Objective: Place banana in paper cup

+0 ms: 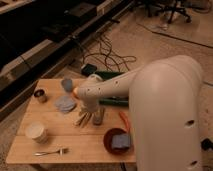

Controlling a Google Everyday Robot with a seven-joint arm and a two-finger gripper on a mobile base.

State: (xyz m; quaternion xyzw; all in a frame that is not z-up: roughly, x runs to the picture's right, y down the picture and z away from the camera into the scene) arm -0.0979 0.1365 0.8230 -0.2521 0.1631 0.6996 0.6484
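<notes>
The banana (81, 120) lies on the wooden table (75, 142) near its middle, a thin pale-yellow pair of strips. My gripper (89, 114) hangs from the big white arm straight down over it, its tips at the banana's right end. The paper cup (37, 131) stands upright at the front left of the table, well left of the gripper and apart from the banana.
A flat dark grey bar (99, 117) lies right beside the banana. An orange stick (123, 120) and a red bowl (118, 140) with a blue-grey item sit at the right. A metal cup (40, 95), a blue-grey lid (65, 104) and a fork (51, 151) also lie on the table.
</notes>
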